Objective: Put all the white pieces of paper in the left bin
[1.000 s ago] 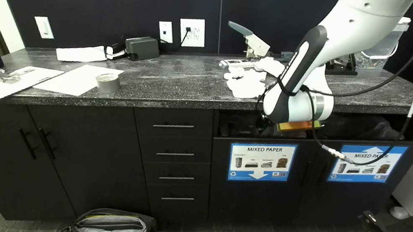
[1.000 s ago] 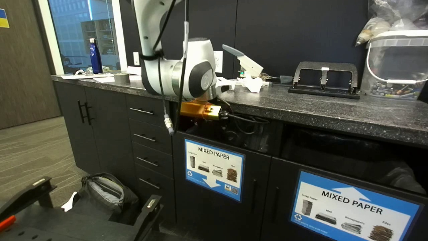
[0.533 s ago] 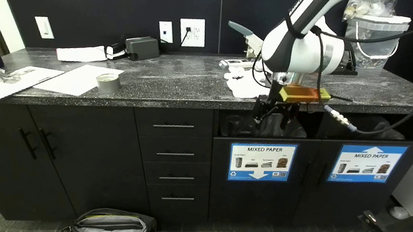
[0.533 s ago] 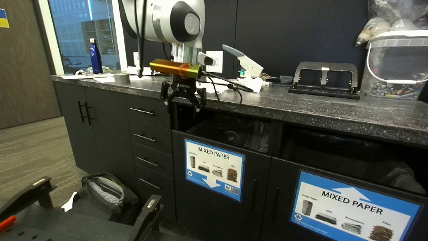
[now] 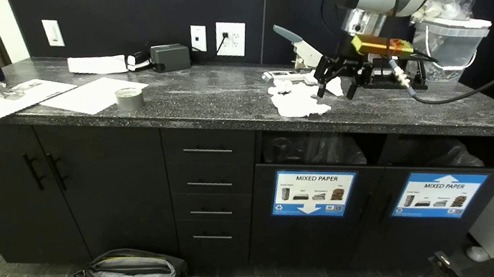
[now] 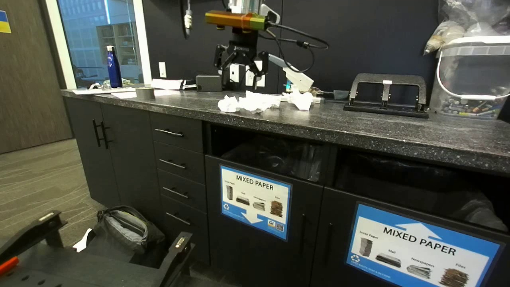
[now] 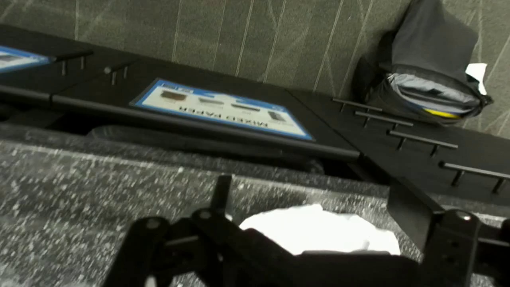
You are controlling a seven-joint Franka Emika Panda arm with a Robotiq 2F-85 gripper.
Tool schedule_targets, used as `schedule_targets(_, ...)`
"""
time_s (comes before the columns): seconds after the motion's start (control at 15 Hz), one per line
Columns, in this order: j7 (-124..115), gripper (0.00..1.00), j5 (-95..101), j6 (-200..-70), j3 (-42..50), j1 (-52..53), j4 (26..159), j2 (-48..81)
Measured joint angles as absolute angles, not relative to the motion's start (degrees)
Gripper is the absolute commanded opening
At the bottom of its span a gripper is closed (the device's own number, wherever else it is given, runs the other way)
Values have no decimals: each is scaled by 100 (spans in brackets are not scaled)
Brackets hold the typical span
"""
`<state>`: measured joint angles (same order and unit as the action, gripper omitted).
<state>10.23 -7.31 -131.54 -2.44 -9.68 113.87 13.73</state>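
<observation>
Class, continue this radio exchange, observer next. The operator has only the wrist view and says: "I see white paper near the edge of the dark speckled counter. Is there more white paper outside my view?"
Observer: Yes. A flat, rectangular white paper sheet lies farther along the dark speckled counter, near a round grey roll that looks like tape.
Operator: Understood. Are the black two-fingered jaws touching the crumpled white paper that I see?
Observer: No. In an exterior view, a gap shows between the open jaws and that paper.
</observation>
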Motion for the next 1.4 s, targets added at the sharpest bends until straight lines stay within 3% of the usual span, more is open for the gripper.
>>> schedule_targets(0.67,1962,100,-692,-13818,74,-1229,8327,3711)
schedule_targets(1.4,3066,100,-670,-13921,-290,-1948,5547,5916)
